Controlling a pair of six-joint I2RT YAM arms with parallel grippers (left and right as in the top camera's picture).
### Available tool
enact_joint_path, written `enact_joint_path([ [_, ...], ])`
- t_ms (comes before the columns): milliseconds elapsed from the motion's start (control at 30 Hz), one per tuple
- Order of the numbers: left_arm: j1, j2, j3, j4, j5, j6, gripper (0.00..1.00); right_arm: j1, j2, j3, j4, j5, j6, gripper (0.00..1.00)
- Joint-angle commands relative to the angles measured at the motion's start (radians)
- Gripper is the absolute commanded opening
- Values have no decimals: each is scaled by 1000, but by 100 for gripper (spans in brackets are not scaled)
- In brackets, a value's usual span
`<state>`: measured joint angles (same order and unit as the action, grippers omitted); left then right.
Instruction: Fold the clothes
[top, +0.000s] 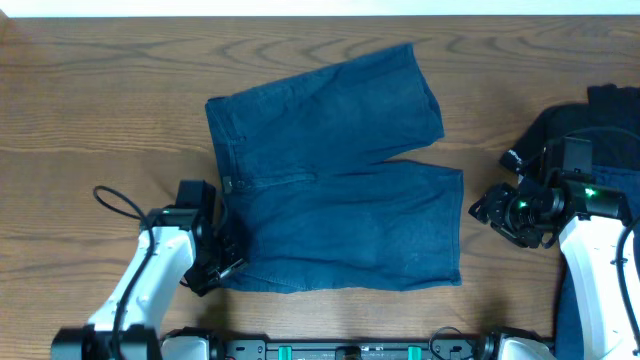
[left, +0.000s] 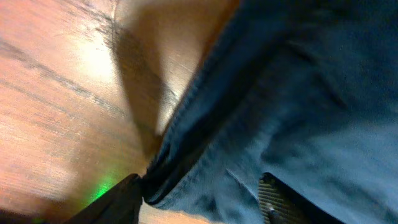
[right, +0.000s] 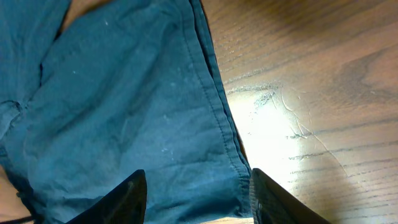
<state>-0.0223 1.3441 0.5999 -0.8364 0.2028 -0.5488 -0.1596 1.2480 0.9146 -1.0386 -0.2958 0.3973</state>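
A pair of blue denim shorts (top: 340, 190) lies spread flat on the wooden table, waistband to the left and legs to the right. My left gripper (top: 222, 262) is at the waistband's near corner. In the left wrist view its fingers (left: 199, 205) are open, with the thick waistband edge (left: 186, 143) between them. My right gripper (top: 492, 212) is just right of the near leg's hem. In the right wrist view its fingers (right: 196, 199) are open, with the hem corner (right: 224, 143) in sight below them.
A pile of dark clothes (top: 600, 120) lies at the right edge, behind my right arm. More blue fabric (top: 570, 300) shows at the near right. The bare wooden table (top: 100, 120) stretches to the left and behind the shorts.
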Motion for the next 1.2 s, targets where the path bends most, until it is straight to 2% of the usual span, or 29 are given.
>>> enact_joint_path([
  [0,4,70,-22,24,-1,-53,51,-3,-6,0,-23,-8,-29,52],
  [133,4,126,-22,39,33,-55,31,-3,-6,-2,-51,-7,-40,52],
  [333,6,129,8,28,40,-23,10,-3,-6,-34,-66,-7,-35,52],
  [567,24,129,126,-64,39,61,11,-3,8,-136,-62,1,82,49],
  [733,27,127,152,-68,35,69,16,-3,9,-224,-60,0,130,46],
  [833,27,127,152,-66,35,70,17,0,9,-269,-60,0,152,49],
  [1067,27,127,152,-64,35,70,17,70,9,-433,163,-162,209,49],
  [1167,27,127,152,-64,35,71,17,108,9,-467,196,-165,254,49],
])
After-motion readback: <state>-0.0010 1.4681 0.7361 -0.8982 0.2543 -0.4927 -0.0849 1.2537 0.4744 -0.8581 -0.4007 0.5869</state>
